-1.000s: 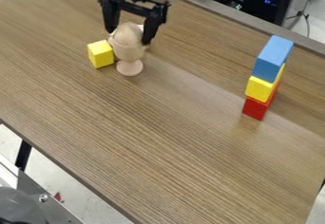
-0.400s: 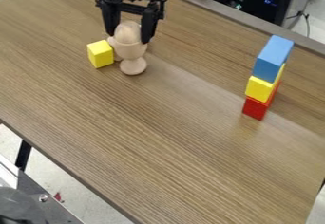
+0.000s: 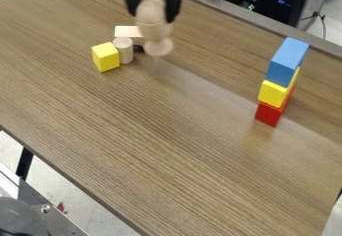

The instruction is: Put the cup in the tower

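At the top left of the camera view the black gripper [image 3: 154, 11] is shut on a wooden egg cup [image 3: 155, 30] with an egg shape in its top. The cup is upright, held above the table [image 3: 160, 145], right of the small wooden pieces. On the right a tower stands upright: a red block [image 3: 270, 114] at the bottom, a yellow block [image 3: 274, 93] in the middle and a long blue block [image 3: 288, 61] on top.
A yellow cube [image 3: 105, 57] stands left of a pale wooden cylinder [image 3: 123, 50]. Behind them is a light flat block [image 3: 127, 31] with a dark arch opening in its underside. The table's far edge runs behind the tower.
The gripper has moved up and to the right in the view with the cup in it, uncovering the cylinder and light block behind. The tower and yellow cube stay put.
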`<action>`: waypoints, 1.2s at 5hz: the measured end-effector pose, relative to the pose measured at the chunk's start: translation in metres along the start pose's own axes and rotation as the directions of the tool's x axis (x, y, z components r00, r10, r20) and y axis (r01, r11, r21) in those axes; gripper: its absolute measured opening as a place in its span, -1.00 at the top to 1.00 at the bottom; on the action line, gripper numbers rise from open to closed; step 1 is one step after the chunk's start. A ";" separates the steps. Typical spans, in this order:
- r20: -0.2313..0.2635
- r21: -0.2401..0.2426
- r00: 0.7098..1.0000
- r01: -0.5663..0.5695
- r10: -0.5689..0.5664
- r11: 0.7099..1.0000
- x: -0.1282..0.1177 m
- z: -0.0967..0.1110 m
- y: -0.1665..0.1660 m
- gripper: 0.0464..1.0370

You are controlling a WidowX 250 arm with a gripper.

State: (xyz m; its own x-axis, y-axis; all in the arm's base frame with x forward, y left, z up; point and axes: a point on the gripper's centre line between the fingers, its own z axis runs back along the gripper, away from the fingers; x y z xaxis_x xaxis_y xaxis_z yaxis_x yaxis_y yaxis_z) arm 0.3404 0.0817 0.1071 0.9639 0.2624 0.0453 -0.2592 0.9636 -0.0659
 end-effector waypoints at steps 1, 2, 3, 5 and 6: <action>0.036 -0.009 0.996 0.076 -0.076 0.997 0.013 0.003 -0.039 -0.64; 0.054 -0.036 0.992 0.119 -0.117 0.992 0.021 0.013 -0.067 -0.64; 0.074 -0.087 0.990 0.130 -0.124 0.988 0.026 0.037 -0.088 -0.64; 0.070 -0.099 0.983 0.177 -0.171 0.979 0.020 0.052 -0.115 -0.64; 0.111 -0.089 0.970 0.228 -0.217 0.970 0.014 0.064 -0.127 -0.64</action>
State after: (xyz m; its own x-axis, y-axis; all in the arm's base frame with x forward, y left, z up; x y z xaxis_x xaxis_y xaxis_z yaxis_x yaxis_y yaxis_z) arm 0.3828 -0.0336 0.1804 0.9843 0.0508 0.1688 -0.0265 0.9894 -0.1428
